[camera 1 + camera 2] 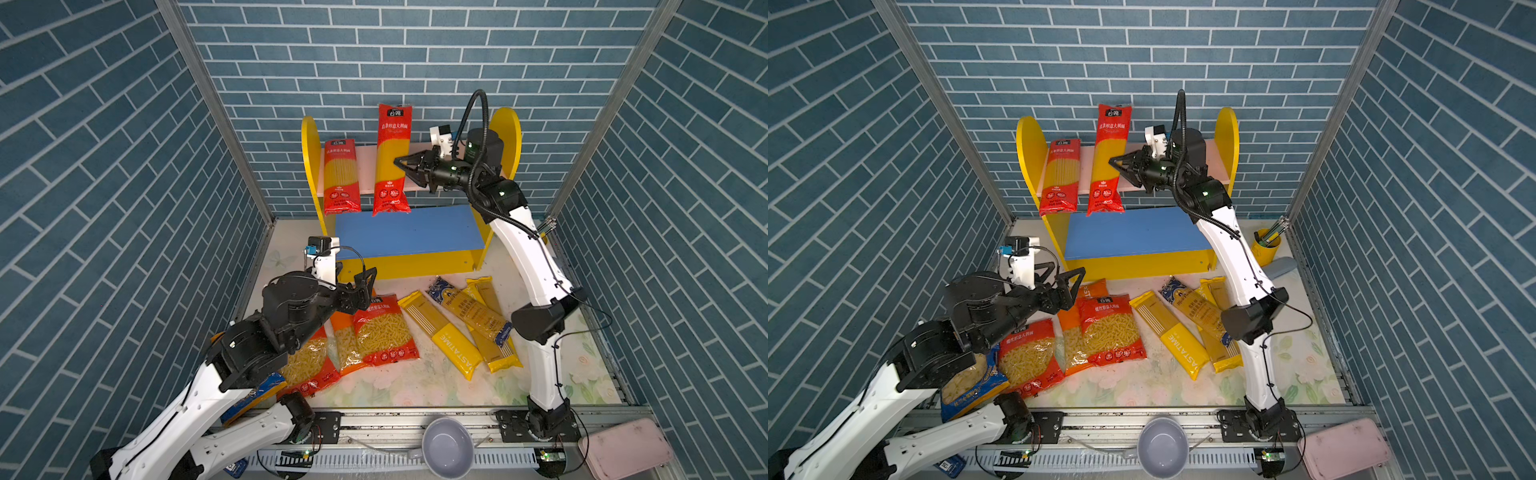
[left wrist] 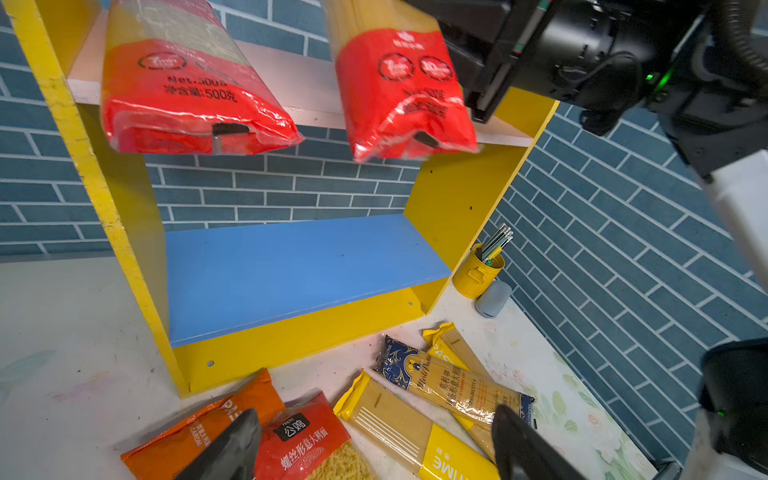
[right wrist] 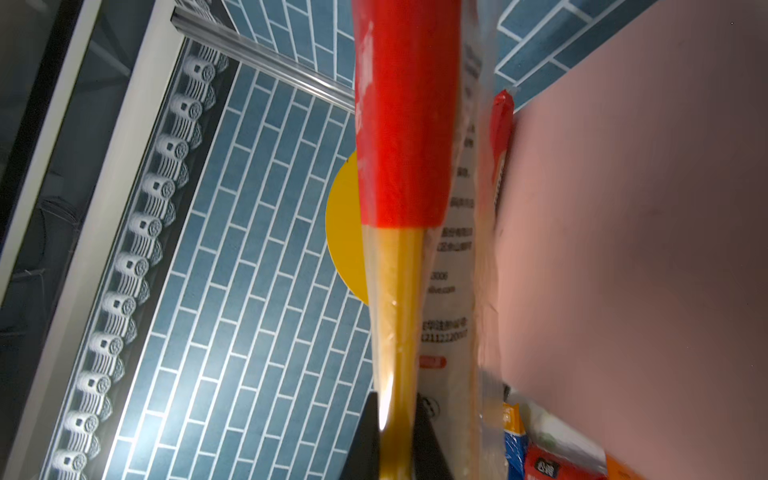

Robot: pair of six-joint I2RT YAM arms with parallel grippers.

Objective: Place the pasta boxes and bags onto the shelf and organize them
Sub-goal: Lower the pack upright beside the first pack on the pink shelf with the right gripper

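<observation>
On the shelf (image 1: pixel 409 232), two long red spaghetti packs lean across the pink upper board (image 1: pixel 368 166), their lower ends hanging past its front edge. My right gripper (image 1: pixel 397 163) (image 3: pixel 395 440) is shut on the side edge of the taller pack (image 1: pixel 392 158) (image 3: pixel 407 124). The other pack (image 1: pixel 341 176) stands free to its left. My left gripper (image 1: pixel 368 282) (image 2: pixel 374 449) hovers open above the red short-pasta bag (image 1: pixel 384 330) on the table. An orange bag (image 1: pixel 345 345) and yellow (image 1: pixel 440 332) and dark-blue (image 1: pixel 473 311) spaghetti packs also lie there.
A blue-orange bag (image 1: pixel 971 386) lies partly under my left arm, next to another red bag (image 1: pixel 1030 357). A yellow pen cup (image 1: pixel 1266 247) stands right of the shelf. A grey bowl (image 1: pixel 446 446) and a pink tray (image 1: pixel 625 449) sit at the front rail.
</observation>
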